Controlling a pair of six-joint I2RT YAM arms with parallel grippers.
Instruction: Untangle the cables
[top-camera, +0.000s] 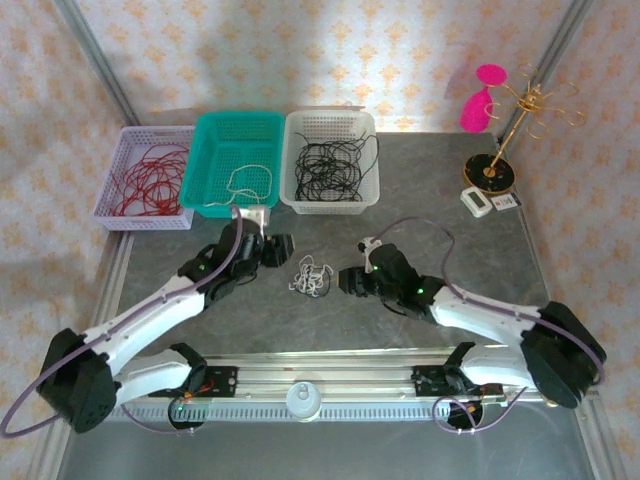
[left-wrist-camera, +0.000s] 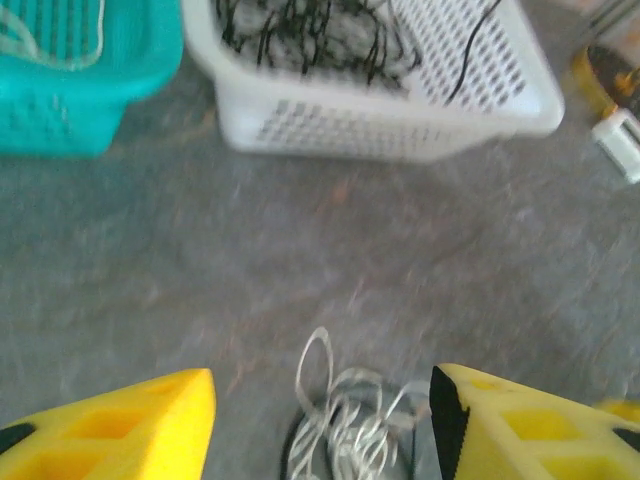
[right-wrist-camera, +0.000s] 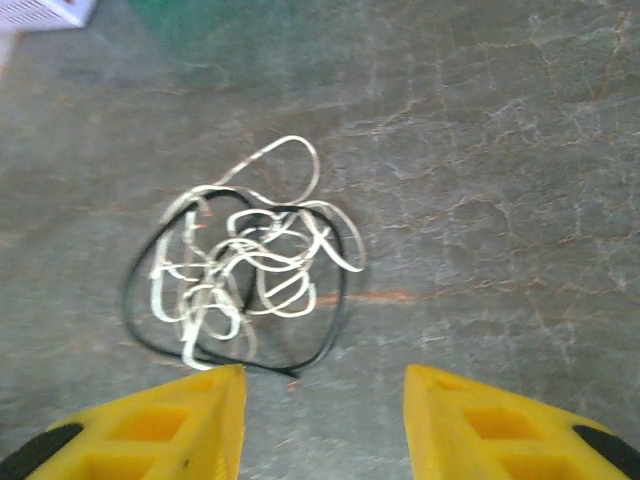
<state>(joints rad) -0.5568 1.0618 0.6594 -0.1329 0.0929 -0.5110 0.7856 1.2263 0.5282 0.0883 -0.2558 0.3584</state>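
The cables lie between the left gripper at 10 o'clock and the right gripper at 3 o'clock, both partly open and holding nothing; pinching 2 strands together could tighten the tangle.

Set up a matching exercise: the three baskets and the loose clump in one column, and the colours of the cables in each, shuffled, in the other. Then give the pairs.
Column one
1. lilac basket
2. teal basket
3. white basket
4. loose clump

Column two
a. white with one black strand
b. red
c. black
d. white alone

Pairs: 1-b, 2-d, 3-c, 4-a
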